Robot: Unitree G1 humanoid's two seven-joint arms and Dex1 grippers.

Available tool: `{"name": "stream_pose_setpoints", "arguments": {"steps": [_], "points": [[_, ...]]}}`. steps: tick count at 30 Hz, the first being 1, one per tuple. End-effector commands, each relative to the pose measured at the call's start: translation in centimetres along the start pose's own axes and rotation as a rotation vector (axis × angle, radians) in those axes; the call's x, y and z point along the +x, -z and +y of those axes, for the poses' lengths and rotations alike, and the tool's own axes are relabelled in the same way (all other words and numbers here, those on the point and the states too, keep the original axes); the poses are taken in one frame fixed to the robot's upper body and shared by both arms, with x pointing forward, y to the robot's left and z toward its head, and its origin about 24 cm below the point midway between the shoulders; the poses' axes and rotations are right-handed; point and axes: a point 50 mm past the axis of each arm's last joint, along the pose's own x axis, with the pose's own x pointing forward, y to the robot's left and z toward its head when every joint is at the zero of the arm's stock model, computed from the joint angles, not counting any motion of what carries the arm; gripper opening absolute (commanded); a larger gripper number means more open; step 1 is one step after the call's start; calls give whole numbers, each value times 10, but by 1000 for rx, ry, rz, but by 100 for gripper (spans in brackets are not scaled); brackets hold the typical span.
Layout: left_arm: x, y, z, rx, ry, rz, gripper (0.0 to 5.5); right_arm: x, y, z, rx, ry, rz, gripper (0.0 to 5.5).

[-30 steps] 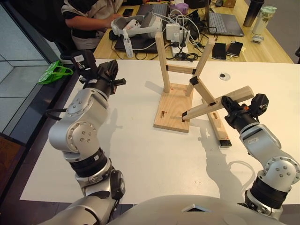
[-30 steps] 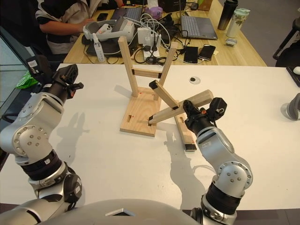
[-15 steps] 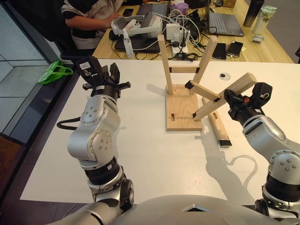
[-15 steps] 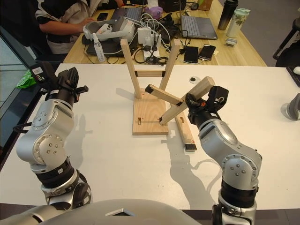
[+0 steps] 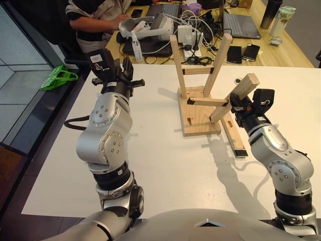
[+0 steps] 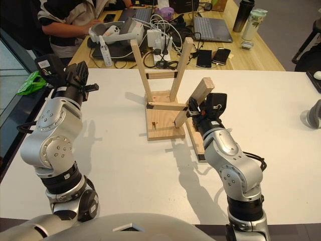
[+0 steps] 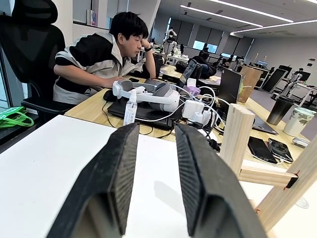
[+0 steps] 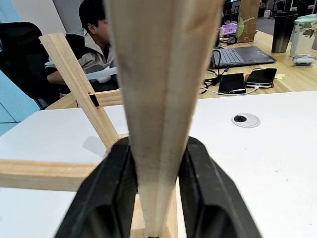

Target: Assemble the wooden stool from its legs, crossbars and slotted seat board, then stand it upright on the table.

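While the seat board (image 5: 201, 128) lies flat on the white counter (image 5: 165, 165), two legs stand straight up from its far side. One standing leg (image 5: 176, 65) is on the left and the other (image 5: 219, 63) is on the right. A short crossbar (image 5: 196, 72) joins them about halfway up.

The right gripper (image 5: 234, 104) is just beside the right edge of the board. Its jaws are squeezed on a third leg (image 5: 242, 89), one black pad on each side of the wood. This leg leans, with its top tipped away to the right. Its low end is down at the board, near the right edge. A second crossbar (image 5: 208, 102) sticks out of this leg and points left. Its far end is near the bottom of the left standing leg, but I cannot tell if they touch.

A fourth leg (image 5: 235, 136) lies flat on the counter, just beside the board on the right, under the right gripper.

The left gripper (image 7: 154, 163) is held up over the far left part of the counter, well apart from the stool parts. Its jaws are a little way apart and hold nothing.
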Motion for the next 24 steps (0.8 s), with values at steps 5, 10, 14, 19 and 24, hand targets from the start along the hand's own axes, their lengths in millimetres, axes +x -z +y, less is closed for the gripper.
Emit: {"name": "stream_pose_setpoints", "arguments": {"steps": [5, 10, 14, 19, 24], "points": [[5, -2, -6, 27, 24, -3, 130, 19, 17, 5, -78, -18, 124, 101], [5, -3, -5, 42, 26, -12, 130, -1, 41, 4, -152, -65, 211, 101], [8, -5, -7, 42, 37, -20, 130, 9, 38, 2, -155, -79, 225, 101], [11, -6, -8, 44, 51, -23, 130, 29, 30, 1, -119, -74, 249, 101], [14, -5, -11, 43, 62, -19, 130, 42, 27, 10, -148, -122, 272, 101]]}}
